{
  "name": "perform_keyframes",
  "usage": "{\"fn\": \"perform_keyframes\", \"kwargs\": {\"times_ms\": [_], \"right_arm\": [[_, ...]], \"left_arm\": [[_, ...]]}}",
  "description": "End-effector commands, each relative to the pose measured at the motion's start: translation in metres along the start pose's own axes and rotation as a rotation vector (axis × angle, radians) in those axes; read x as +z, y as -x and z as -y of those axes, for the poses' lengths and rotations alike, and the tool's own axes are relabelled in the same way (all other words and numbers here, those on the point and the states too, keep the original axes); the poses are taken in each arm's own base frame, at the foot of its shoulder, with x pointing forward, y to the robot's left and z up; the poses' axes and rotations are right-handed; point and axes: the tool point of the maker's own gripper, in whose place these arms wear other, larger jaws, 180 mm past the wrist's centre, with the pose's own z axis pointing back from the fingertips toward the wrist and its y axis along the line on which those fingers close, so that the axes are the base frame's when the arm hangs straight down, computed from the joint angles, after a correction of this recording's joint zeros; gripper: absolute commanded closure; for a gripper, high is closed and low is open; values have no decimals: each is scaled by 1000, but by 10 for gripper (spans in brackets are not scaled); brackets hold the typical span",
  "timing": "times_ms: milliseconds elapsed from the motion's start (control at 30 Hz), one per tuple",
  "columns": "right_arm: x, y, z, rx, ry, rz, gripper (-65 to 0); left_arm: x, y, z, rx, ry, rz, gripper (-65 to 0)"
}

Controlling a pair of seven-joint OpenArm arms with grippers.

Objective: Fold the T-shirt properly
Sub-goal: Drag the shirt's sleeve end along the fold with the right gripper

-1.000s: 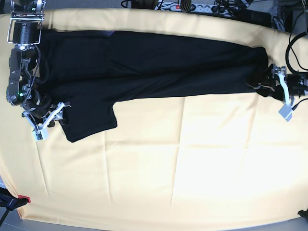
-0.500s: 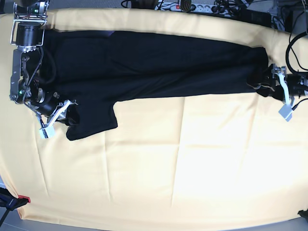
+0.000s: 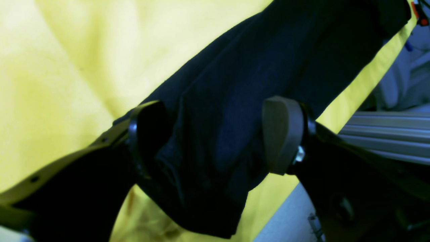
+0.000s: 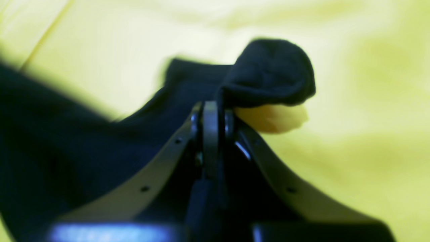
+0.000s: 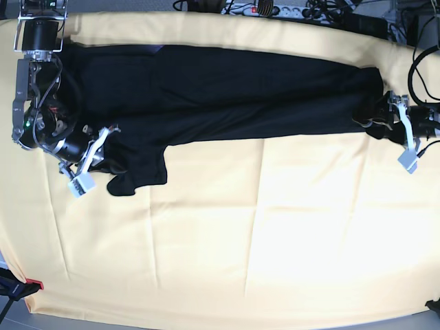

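The shirt (image 5: 227, 96) lies flat, its long axis running from the right gripper (image 5: 103, 155), pressed shut on a sleeve fold, to the left gripper (image 3: 215, 141), spread wide astride the hem, neither nearer.

Lighting, as I see it: base view bright, even, sharp; black cloth T-shirt (image 5: 227, 93) loses fold detail to darkness. Right wrist view soft throughout, pale yellow tablecloth (image 4: 352, 67) washed out. Left wrist view dim, tablecloth blurred, colours oversaturated.
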Motion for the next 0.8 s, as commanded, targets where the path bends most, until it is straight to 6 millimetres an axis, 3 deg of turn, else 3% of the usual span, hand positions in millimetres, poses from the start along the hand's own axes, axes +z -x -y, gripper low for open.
{"fn": "perform_keyframes", "kwargs": {"times_ms": [0, 233, 367, 767], "right_arm": [[12, -15, -3, 48, 2, 43, 0], [44, 0, -54, 207, -45, -27, 0], [57, 14, -73, 245, -75, -72, 0], [80, 51, -80, 255, -132, -243, 0]], "left_arm": [[13, -15, 0, -29, -13, 31, -460], [13, -15, 0, -30, -13, 32, -460], [13, -15, 0, -30, -13, 32, -460], [13, -15, 0, -30, -13, 32, -460]]}}
